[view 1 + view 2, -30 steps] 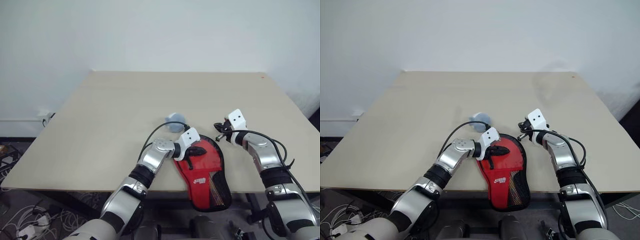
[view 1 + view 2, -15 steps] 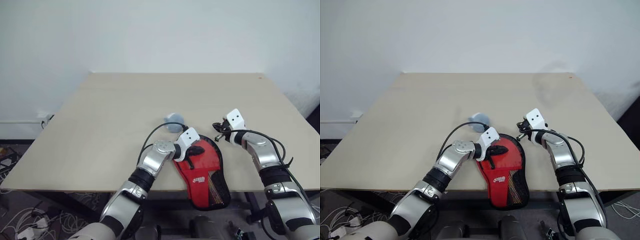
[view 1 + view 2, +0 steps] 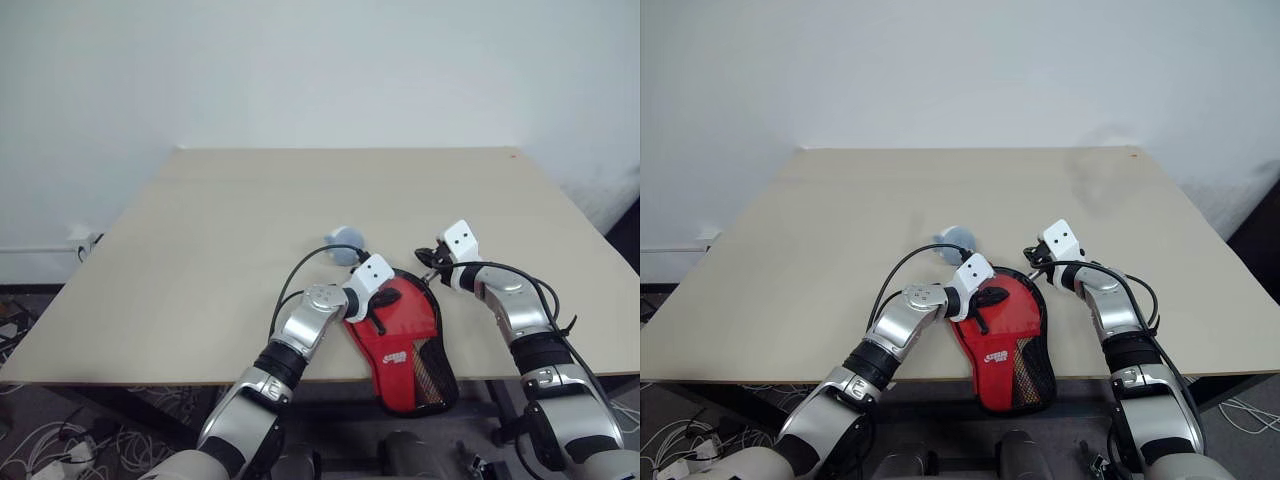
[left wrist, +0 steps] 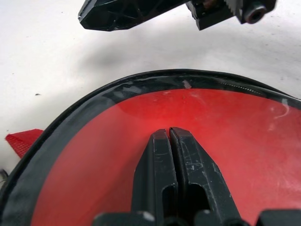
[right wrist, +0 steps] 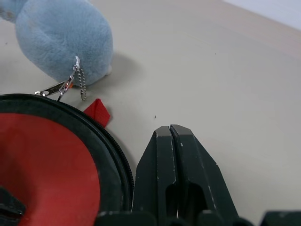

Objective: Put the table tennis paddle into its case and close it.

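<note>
The case (image 3: 405, 335) lies at the bench (image 3: 200, 230) near edge, its narrow end overhanging. My left gripper (image 3: 388, 297), jaws pressed together, rests on its round red end. My right gripper (image 3: 428, 257), jaws also pressed together, sits just beside the zipped rim, perhaps touching. A blue plush toy (image 5: 66, 40) sits nearby

- You had bright, even light over the table (image 3: 200, 250), with soft shadows.
- Your left wrist view was sharp close up; glare streaked the case (image 4: 263, 141).
- A dark shadow lay beneath the right fingers (image 4: 141, 12).
</note>
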Motion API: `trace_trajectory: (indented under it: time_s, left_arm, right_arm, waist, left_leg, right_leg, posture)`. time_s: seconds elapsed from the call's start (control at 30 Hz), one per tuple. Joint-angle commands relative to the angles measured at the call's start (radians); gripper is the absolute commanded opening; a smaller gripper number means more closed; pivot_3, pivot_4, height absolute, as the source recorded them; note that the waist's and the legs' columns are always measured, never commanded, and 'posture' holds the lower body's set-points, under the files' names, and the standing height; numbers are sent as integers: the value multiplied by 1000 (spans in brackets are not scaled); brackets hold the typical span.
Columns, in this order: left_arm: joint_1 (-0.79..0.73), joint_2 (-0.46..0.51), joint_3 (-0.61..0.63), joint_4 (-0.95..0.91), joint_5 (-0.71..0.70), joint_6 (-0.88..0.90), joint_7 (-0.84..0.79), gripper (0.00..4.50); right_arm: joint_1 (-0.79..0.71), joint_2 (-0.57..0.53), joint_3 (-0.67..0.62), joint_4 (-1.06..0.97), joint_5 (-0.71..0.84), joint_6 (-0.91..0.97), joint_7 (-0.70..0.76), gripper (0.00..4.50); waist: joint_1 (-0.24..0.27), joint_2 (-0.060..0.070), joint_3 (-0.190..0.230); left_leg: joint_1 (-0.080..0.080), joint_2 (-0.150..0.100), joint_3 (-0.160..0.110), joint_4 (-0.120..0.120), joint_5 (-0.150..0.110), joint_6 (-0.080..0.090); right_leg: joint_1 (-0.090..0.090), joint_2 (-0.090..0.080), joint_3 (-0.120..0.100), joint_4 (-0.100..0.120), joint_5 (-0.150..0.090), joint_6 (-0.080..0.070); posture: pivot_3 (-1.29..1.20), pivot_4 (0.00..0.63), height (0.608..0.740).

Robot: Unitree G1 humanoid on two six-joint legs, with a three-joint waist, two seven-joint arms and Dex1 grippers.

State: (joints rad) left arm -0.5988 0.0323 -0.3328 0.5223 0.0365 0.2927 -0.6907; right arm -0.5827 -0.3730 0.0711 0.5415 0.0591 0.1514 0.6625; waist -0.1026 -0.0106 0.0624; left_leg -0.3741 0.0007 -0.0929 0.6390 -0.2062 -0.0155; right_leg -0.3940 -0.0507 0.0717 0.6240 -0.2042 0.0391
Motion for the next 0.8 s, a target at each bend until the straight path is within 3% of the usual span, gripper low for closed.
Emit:
trace_trajectory:
  time_s: [0.03, 0.2, 0.43, 0.57, 0.67, 0.8]
  left_arm:
    - [25, 23, -3, 52, 21, 19, 14, 11]
    - [27, 22, -5, 56, 19, 22, 17, 11]
    - [29, 22, -5, 57, 16, 28, 19, 0]
    - [28, 23, -5, 56, 16, 31, 21, 0]
    - [28, 23, -6, 56, 15, 34, 21, 0]
    - [26, 24, -7, 58, 15, 34, 21, 0]
  right_arm:
    - [-86, 19, -50, -10, 69, 24, 34, 0]
    - [-187, 33, -90, 108, 109, 49, 60, 0]
    - [-281, 51, -98, 250, 127, 29, 155, 1647]
    - [-324, 76, -93, 322, 115, 10, 182, 2220]
    - [-344, 92, -92, 367, 107, -3, 193, 3095]
    - [-359, 113, -89, 398, 105, -9, 208, 3095]
  waist:
    - [-1, 0, 0]
    - [-1, 2, 0]
    - [-2, 2, 0]
    - [-6, 4, 0]
    - [-6, 4, 0]
    - [-6, 5, -1]
  left_leg:
    - [0, 0, 0, 0, 0, 0]
    - [0, 0, -1, 0, 0, 0]
    - [0, 0, -1, -1, 0, 0]
    - [0, 0, -1, -1, 0, 0]
    - [1, 0, -1, -1, 0, 0]
    - [0, 0, -2, -1, 0, 0]
  right_leg:
    - [0, 0, 0, 0, 0, 0]
    - [0, 0, -1, 0, 0, 0]
    - [1, 0, -1, 0, 0, 0]
    - [0, 0, -1, 0, 0, 0]
    - [1, 0, -1, 0, 0, 0]
    - [1, 0, -1, 0, 0, 0]
  posture:
    - [0, 0, 740]
    - [0, 0, 740]
    - [0, 0, 740]
    - [0, 0, 740]
    - [0, 0, 740]
    - [0, 0, 740]
